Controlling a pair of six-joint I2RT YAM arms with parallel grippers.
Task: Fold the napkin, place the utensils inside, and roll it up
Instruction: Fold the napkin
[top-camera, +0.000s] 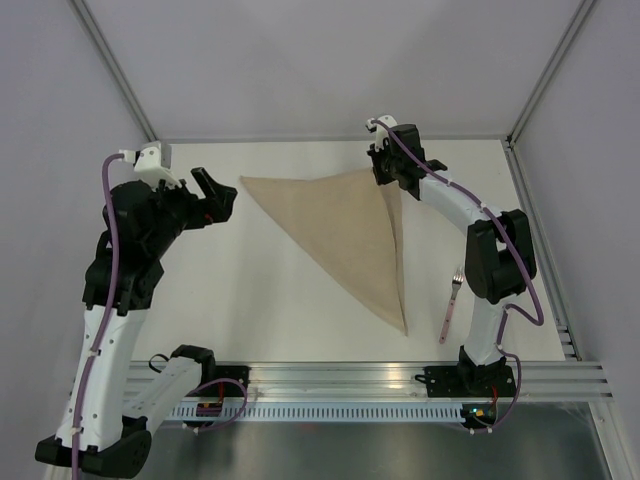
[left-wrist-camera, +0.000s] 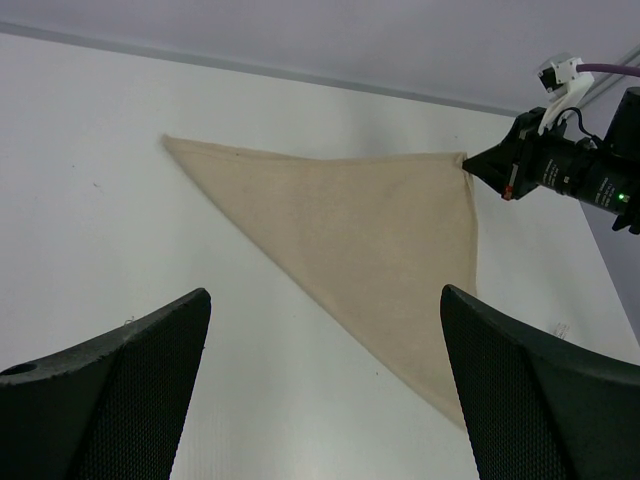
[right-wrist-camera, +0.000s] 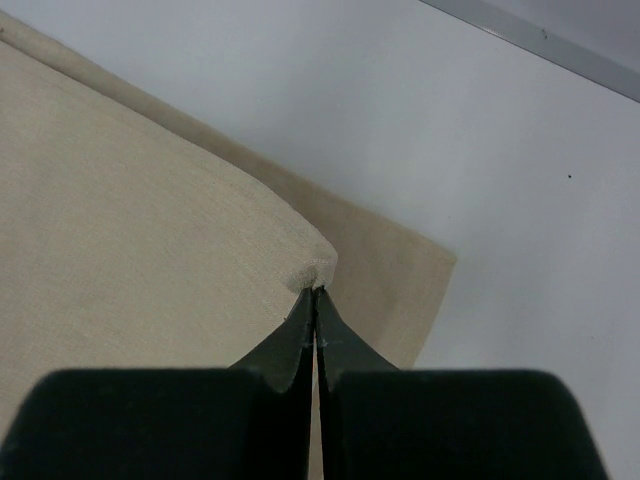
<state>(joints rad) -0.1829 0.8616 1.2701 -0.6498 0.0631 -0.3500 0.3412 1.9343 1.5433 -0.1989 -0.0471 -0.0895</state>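
In the overhead view the napkin (top-camera: 345, 235) lies folded into a triangle in the middle of the white bench (top-camera: 260, 300). One corner sits at upper left, one at upper right, and its long point reaches toward the lower right of centre. A strip of the under layer shows along its right edge. The right arm rises from its base at the bottom right and bends at an elbow near the right edge. Its white forearm stretches up and to the left, bringing the right tool (top-camera: 385, 178) to the napkin's upper right corner. In the right wrist view its fingers (right-wrist-camera: 290, 345) are pressed together, with the bunched corner of the top layer caught at their tips. The left arm stands tall from the lower left and folds over at the elbow, with its wrist pointing right. The left tool (top-camera: 215, 195) hangs near the napkin's upper left corner without touching it. In the left wrist view its two black fingers (left-wrist-camera: 110, 390) are spread wide with nothing between them. The fork (top-camera: 450, 305) lies on the bench between the napkin's lower point and the right arm, with its tines toward the top of the frame and its pink handle toward the bottom.
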